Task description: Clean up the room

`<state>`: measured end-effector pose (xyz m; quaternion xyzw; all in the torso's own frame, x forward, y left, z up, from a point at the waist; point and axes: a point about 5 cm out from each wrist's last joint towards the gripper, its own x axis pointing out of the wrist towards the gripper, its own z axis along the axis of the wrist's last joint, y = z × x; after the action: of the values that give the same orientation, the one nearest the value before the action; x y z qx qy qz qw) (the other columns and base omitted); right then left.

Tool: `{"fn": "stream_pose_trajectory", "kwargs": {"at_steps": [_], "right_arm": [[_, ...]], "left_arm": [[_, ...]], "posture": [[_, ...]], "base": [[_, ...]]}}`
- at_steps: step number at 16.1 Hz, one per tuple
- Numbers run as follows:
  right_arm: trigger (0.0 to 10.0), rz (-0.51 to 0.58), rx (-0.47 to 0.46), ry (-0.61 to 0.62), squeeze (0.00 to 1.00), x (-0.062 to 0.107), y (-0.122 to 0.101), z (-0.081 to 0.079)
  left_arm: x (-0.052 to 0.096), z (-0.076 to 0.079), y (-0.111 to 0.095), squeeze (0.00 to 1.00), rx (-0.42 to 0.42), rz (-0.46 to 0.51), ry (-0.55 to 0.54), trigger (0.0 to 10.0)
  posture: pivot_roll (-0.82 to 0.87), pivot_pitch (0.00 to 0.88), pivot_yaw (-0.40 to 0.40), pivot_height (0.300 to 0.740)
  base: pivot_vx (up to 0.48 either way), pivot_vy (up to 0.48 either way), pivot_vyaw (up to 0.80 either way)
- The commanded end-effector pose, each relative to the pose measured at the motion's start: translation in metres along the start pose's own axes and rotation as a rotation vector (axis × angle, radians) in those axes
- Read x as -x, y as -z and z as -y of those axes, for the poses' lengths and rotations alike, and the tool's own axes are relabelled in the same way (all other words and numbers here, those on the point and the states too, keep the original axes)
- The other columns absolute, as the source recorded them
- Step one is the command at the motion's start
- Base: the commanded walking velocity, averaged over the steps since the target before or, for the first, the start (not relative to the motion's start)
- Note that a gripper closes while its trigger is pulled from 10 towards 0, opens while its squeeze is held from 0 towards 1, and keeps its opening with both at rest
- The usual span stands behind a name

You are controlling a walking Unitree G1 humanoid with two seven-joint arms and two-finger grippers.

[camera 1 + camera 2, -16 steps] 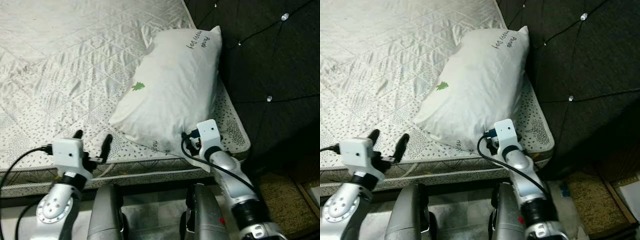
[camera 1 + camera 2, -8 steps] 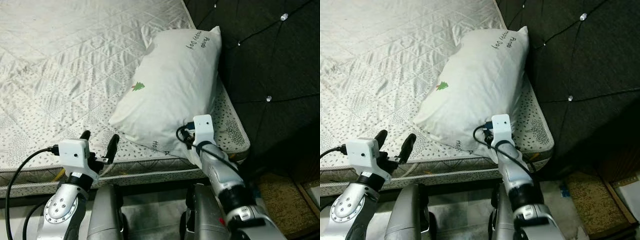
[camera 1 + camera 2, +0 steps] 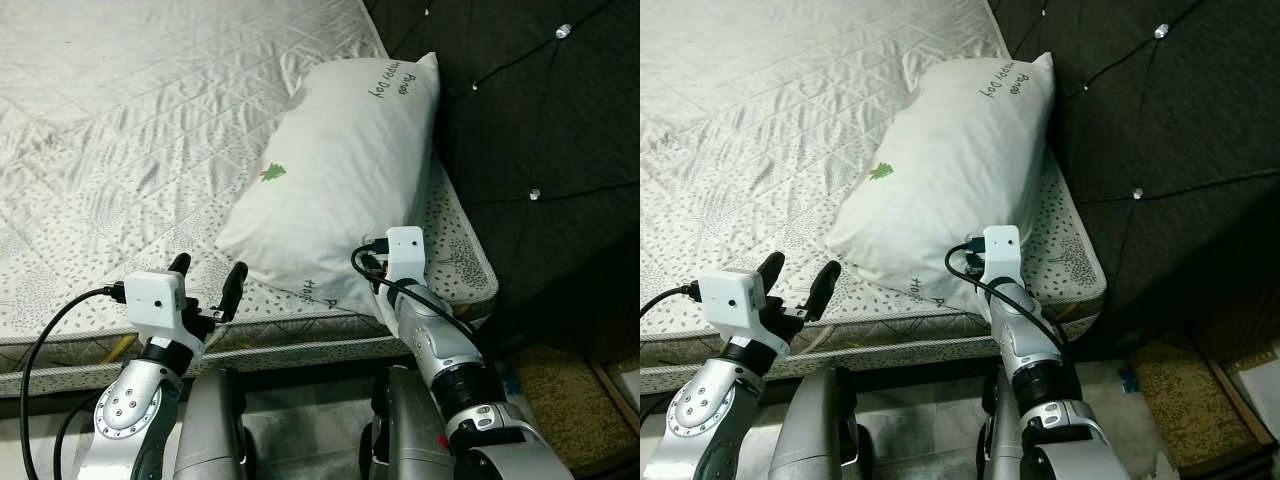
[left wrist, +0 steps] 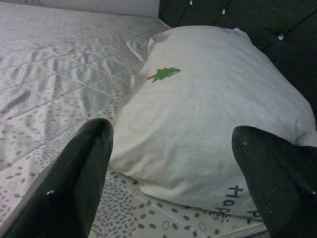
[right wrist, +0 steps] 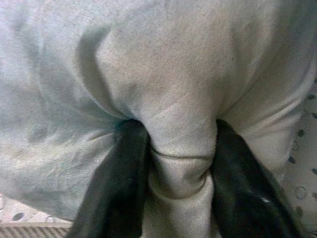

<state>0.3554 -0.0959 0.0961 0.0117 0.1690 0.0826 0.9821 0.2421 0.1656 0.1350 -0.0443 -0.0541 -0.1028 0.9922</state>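
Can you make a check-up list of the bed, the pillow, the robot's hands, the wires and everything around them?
Surface: white quilted mattress with a speckled border, bare of bedding.
Job's things: white pillow with a small green tree print, lying at the mattress's right end, its far end against the headboard.
Clutter: nothing seen.
Grippers: right gripper has its black fingers pinching a fold of the pillow's near corner; left gripper is open above the mattress's near edge, aimed at the pillow.
Cables: black cable loops from the left wrist; another black cable loops at the right wrist.
Surroundings: dark tufted headboard; tiled floor below.
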Motion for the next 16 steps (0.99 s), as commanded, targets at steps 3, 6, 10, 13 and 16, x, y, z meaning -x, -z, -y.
{"fn": "stream_pose_trajectory", "kwargs": {"at_steps": [3, 6, 10, 13, 16], "right_arm": [[0.0, -0.076, -0.082, -0.087, 0.00, 0.000, 0.015, -0.013], [0.0, -0.071, -0.119, -0.092, 0.00, -0.004, 0.008, 0.007], [0.0, -0.031, -0.161, -0.022, 0.00, -0.010, -0.020, 0.047], [0.0, 0.044, -0.001, 0.072, 0.00, -0.008, -0.058, 0.088], [0.0, 0.132, 0.077, 0.177, 0.00, 0.002, -0.096, 0.122]], "left_arm": [[-0.002, 0.004, 0.002, 0.00, 0.013, -0.002, 0.001, 10.0], [-0.004, 0.003, 0.002, 0.00, 0.007, 0.002, -0.012, 10.0], [-0.005, 0.003, 0.002, 0.00, 0.012, 0.009, -0.027, 10.0], [-0.007, 0.004, 0.001, 0.00, 0.012, 0.022, -0.037, 10.0], [-0.008, 0.003, 0.000, 0.00, 0.004, 0.023, -0.038, 10.0]], "posture": [[0.06, 0.196, -0.027, 0.577], [0.06, 0.192, -0.024, 0.577], [0.06, 0.173, -0.026, 0.577], [0.07, 0.168, -0.032, 0.577], [0.07, 0.168, -0.020, 0.577]], "base": [[0.000, 0.000, 0.00], [0.000, 0.000, 0.00], [0.000, 0.000, 0.00], [0.000, 0.000, 0.00], [0.000, 0.000, 0.00]]}}
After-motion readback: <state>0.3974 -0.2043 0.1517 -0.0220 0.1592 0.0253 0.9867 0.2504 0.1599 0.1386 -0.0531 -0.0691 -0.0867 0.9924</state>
